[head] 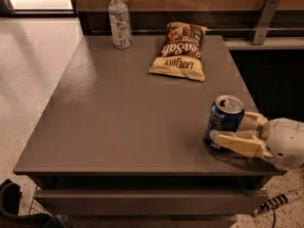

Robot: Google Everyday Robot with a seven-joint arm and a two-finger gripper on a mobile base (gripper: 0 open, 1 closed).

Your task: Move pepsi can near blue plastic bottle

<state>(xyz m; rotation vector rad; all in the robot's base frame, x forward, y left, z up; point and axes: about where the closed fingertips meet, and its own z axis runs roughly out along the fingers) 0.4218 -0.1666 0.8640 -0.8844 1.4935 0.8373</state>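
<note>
The pepsi can [226, 114], dark blue with a silver top, stands near the table's front right corner and leans slightly to the right. My gripper [229, 129] reaches in from the right and is shut on the can, with one cream finger [237, 143] along its near side and the other behind it. The blue plastic bottle [119, 20], clear with a white cap and a pale label, stands upright at the table's far left corner, far from the can.
A bag of chips [180, 51] lies at the back of the brown table [118, 118], right of the bottle. A wooden wall panel and a metal bracket [262, 19] run behind the table. Light floor lies to the left.
</note>
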